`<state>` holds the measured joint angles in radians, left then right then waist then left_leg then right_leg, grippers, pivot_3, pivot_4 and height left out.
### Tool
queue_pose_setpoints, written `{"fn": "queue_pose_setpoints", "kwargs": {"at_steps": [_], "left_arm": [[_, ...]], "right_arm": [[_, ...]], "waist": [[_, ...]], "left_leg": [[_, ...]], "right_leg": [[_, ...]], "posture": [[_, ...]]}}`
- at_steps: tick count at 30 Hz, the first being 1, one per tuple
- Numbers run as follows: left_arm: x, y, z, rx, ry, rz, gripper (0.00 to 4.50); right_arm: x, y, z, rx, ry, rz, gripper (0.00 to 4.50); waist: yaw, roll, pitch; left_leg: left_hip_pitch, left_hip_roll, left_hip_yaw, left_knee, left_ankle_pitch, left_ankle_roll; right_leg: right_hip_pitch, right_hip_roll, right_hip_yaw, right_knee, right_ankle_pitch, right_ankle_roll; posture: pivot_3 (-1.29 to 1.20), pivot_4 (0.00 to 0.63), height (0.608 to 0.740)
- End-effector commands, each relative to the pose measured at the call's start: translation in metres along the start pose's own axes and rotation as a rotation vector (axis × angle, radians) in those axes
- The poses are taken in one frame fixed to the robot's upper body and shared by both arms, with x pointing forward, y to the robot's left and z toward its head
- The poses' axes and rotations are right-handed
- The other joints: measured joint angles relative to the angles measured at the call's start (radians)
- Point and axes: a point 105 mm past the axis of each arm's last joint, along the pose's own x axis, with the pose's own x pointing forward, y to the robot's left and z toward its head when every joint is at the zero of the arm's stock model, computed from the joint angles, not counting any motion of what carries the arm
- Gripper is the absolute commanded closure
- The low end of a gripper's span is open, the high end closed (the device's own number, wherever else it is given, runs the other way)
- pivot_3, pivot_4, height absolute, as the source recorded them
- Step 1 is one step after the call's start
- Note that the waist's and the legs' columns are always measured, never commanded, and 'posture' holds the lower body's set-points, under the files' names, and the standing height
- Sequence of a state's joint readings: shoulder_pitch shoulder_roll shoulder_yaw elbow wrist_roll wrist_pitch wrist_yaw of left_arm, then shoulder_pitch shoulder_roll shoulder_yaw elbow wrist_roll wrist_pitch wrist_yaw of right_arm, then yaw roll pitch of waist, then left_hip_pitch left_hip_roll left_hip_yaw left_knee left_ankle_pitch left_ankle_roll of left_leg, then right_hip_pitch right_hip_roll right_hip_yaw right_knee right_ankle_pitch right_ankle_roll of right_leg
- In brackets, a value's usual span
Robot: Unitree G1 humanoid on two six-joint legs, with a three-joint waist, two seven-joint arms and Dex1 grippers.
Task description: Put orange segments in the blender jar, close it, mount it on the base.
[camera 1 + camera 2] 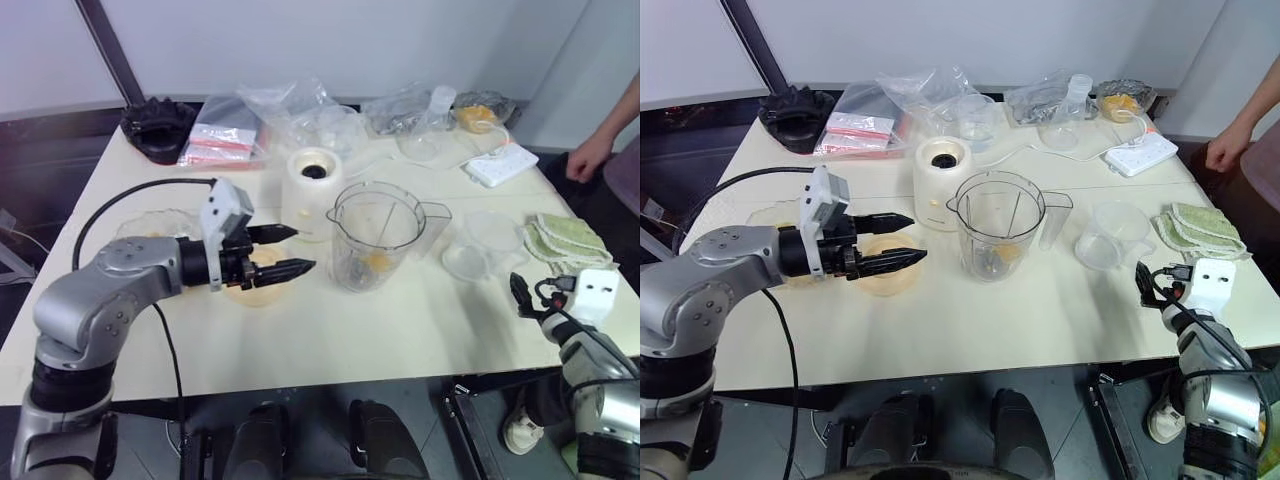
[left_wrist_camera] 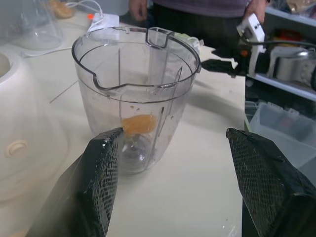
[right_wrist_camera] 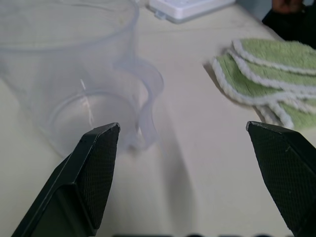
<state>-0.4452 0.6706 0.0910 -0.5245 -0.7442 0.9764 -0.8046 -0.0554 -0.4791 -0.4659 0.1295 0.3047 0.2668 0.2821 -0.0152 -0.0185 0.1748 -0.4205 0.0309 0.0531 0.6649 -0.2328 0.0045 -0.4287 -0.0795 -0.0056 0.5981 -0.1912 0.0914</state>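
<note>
I have the jar (image 1: pixel 375 235) standing upright at the centre of the frame, uncapped, with at least one orange segment (image 2: pixel 139 124) lying at its bottom near the blade. The base (image 1: pixel 313 192) stands just left of it and slightly farther back. My left gripper (image 1: pixel 283 252) hovers left of the jar, fingers spread and empty, over a shallow dish (image 1: pixel 255 285). My right gripper (image 3: pixel 190 173) sits at the lower right, jaws wide, empty, pointed at the measuring cup (image 1: pixel 1110 236). I judge the jar light, stiff, and slick-walled; it would tip easily, so I'd take it by the side handle or pinch the rim wall.
</note>
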Motion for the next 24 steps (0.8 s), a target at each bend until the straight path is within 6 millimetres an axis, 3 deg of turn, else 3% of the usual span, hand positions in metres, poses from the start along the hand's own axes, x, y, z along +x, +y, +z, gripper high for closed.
{"fn": "queue_pose_setpoints", "kwargs": {"at_steps": [1,15,24], "left_arm": [[0.001,-0.003,0.009,0.050,-0.011,-0.013,1.07],[0.000,-0.004,0.011,0.068,-0.004,0.014,1.07],[0.001,-0.005,0.011,0.074,-0.001,0.021,1.07]], "right_arm": [[0.014,-0.005,0.012,-0.034,-0.046,-0.014,0.21],[0.038,-0.015,-0.002,-0.071,-0.038,-0.116,0.21],[0.055,-0.011,-0.007,-0.057,-0.053,-0.132,0.21]], "waist": [[-0.001,0.000,0.000],[-0.003,0.000,0.000],[-0.005,0.000,0.000]], "left_leg": [[0.000,0.000,0.000,0.000,0.000,0.000],[0.000,-0.001,0.001,-0.001,0.000,0.000],[0.000,-0.001,0.001,-0.001,0.000,0.000]], "right_leg": [[0.000,0.000,0.000,0.000,0.000,0.000],[0.000,0.000,0.000,0.000,0.000,0.000],[0.000,0.000,0.000,0.000,0.000,0.000]], "posture": [[0.00,0.150,0.740],[0.00,0.150,0.740],[0.00,0.150,0.740]]}}
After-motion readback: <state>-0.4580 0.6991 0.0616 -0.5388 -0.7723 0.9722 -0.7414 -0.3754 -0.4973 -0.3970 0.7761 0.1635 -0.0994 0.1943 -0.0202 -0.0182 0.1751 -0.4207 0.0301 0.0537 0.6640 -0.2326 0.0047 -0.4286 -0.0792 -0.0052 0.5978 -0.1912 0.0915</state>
